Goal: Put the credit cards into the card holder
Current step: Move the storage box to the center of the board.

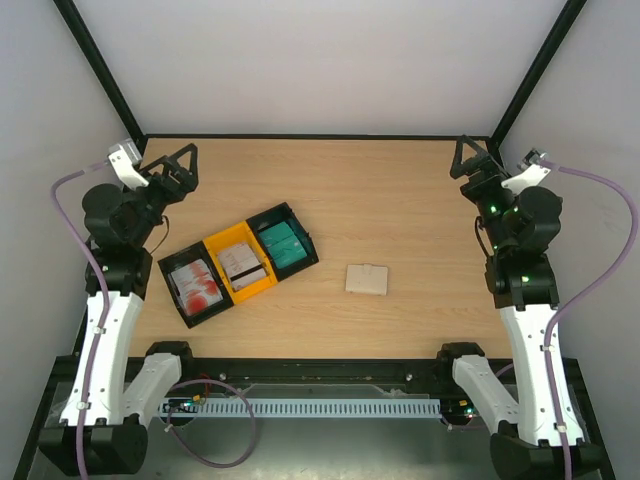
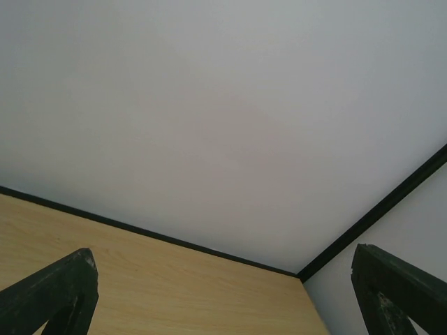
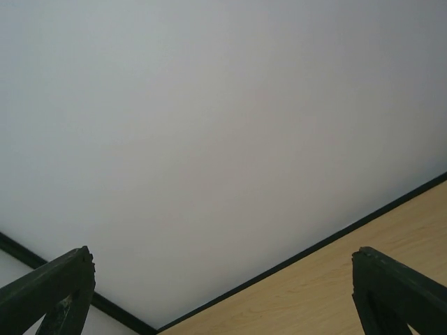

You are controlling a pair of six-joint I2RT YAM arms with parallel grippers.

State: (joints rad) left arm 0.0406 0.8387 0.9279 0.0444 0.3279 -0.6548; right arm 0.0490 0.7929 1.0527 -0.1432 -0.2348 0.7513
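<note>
Neither wrist camera shows us any of the task's things: each looks past two dark fingertips (image 2: 59,296) at a white wall (image 2: 223,105), a black frame edge and a strip of the wooden table (image 1: 400,200). Only the overhead view shows the layout. The left gripper (image 1: 188,164) and the right gripper (image 1: 463,158) hang spread wide and empty at the far left and far right, well apart from everything. The credit cards lie in a slanted row of joined trays (image 1: 226,241) left of centre: the red-blotched card (image 1: 197,285) in the near black compartment, the striped card (image 1: 243,265) in the yellow one, and the teal card (image 1: 283,245) in the far black one. We cannot tell whether any compartment holds more than one. The card holder (image 1: 366,279) lies flat on bare wood to the right of the trays, beige side up; its snap is too small to make out. Nothing stands between it and the right arm.
</note>
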